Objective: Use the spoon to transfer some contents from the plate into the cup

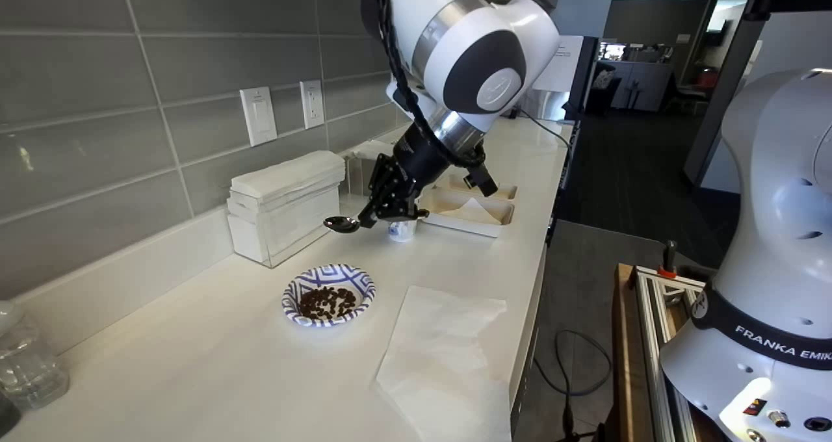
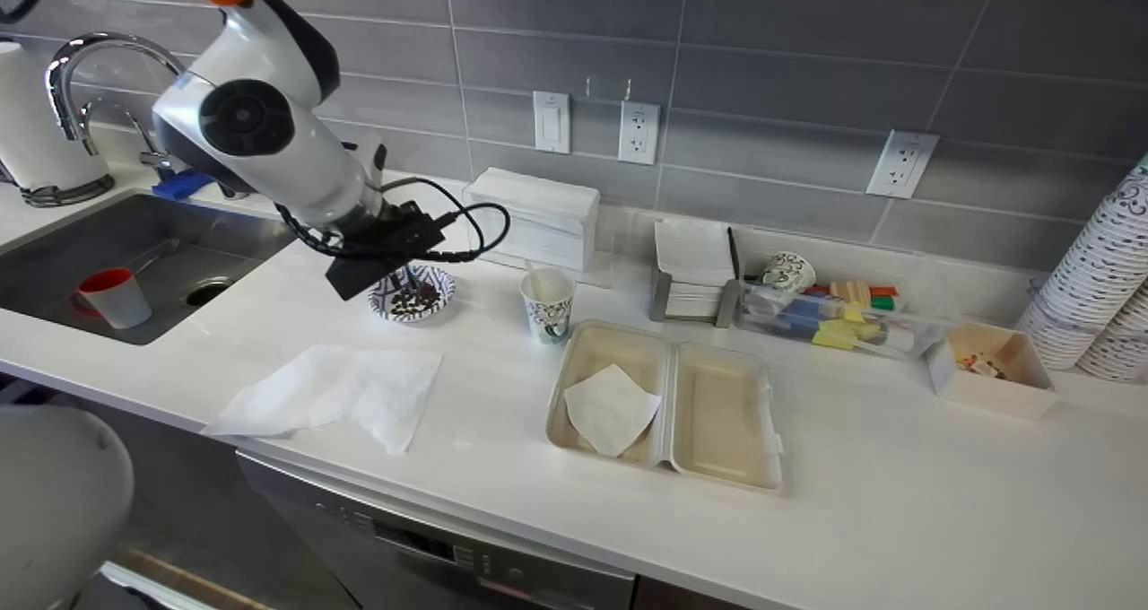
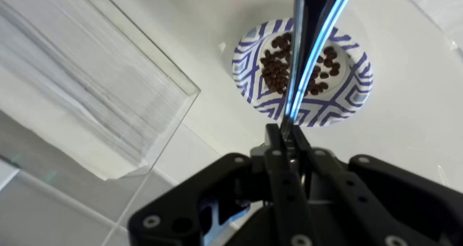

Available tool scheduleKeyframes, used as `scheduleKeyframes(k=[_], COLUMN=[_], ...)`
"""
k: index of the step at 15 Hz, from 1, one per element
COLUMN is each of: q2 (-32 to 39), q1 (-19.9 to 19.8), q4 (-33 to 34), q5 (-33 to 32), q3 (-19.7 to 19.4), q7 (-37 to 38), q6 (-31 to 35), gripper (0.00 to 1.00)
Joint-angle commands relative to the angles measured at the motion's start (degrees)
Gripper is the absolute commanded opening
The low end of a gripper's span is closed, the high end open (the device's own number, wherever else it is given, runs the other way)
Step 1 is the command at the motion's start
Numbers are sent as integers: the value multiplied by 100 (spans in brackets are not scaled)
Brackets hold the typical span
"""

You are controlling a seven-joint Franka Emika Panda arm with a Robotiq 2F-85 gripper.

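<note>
A grey tiled wall (image 1: 78, 78) backs a long white countertop (image 1: 214, 377), and a white robot arm (image 1: 455, 42) with black joint covers reaches over that surface. Near the front edge lies a broad, creased white paper sheet (image 1: 448, 357); apart from it, an open beige takeout container (image 2: 722, 417) shows two shallow halves side by side. A stack of folded white napkins (image 1: 286, 175) stands by the wall. The black two-fingered gripper (image 3: 285, 130) hangs in the air at the arm's end. On the countertop, near the napkins, rests a small round white plate (image 3: 246, 68) with a blue geometric pattern around its rim. A white paper cup (image 2: 549, 318) with a swirling print stands upright just beside the container. The slim dark metal spoon (image 1: 341, 224) is raised off the counter, the gripper's fingers clamped together on its long handle; in the wrist view that handle crosses in front of the plate. A thin pale stick (image 2: 534, 274) rises from the cup. Small dark brown beans (image 3: 276, 71) lie heaped in the plate, partly behind the spoon in the wrist view.
</note>
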Motion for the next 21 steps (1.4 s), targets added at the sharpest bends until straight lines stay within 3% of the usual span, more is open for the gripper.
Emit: scheduleKeyframes(k=[1,2,3,4,5,6,7,13,14,21], q2=[-292,-357,-261,-225,-25,191,-213,171,171,1146], q1=[181,161,110,-403,15,40,-6,24,24,83], q4=[180,160,258,85,239,107,156,116,120,529], q5=[426,-112,13,-966,-581,-760,-507,-633,-634,-1142], q3=[411,666,850,1574,1259,1439,1274,1424,1424,1434], q7=[-729,-41,-47,1077,670,1230,736,1099,1099,1158], q6=[833,1112,1433,1678,2039,2264,1869,2113,2113,2617], gripper=[2,2,2,2,2,2,8,8,2,2])
